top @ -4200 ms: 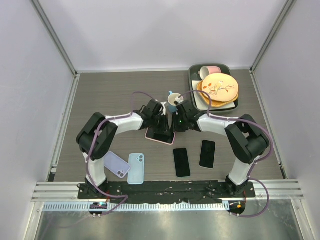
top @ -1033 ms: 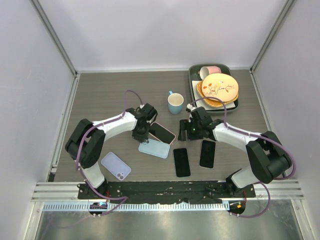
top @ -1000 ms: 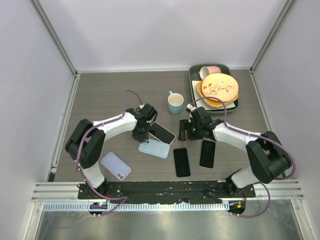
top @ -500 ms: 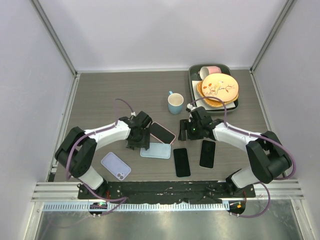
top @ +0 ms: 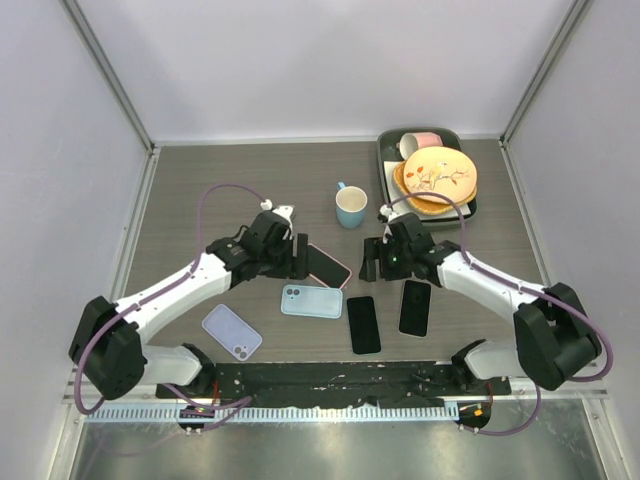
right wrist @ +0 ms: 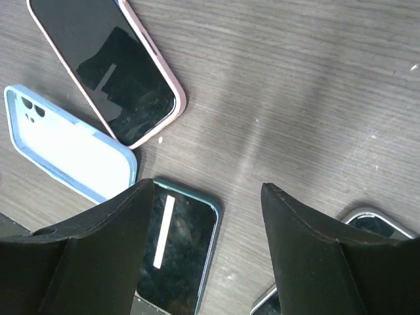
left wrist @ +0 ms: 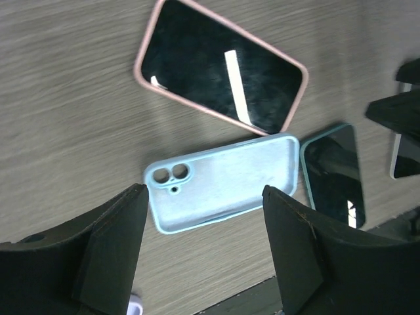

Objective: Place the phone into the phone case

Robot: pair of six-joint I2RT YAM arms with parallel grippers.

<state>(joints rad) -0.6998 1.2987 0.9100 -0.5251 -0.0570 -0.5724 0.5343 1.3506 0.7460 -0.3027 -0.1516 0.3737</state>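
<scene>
A light blue phone case (top: 311,300) (left wrist: 223,190) (right wrist: 65,147) lies flat on the table, hollow side up, with nothing touching it. Just behind it lies a phone in a pink case (top: 325,265) (left wrist: 220,69) (right wrist: 105,65), screen up. To the blue case's right lie a bare teal-edged phone (top: 363,324) (left wrist: 331,174) (right wrist: 174,252) and a second dark phone (top: 415,307) (right wrist: 367,223). My left gripper (top: 292,255) (left wrist: 203,197) hangs open above the blue case, empty. The right gripper (top: 372,262) (right wrist: 207,187) is open and empty above the table, just behind the teal-edged phone.
A lilac case (top: 232,331) lies at the front left. A blue mug (top: 350,205) stands behind the grippers. A dark tray (top: 388,172) at the back right holds stacked plates and a pink cup. Side walls close off the table.
The left gripper has opened and let go of the light blue case, which now lies flat on the table. The left arm has pulled back and up; the right gripper has shifted only slightly.
</scene>
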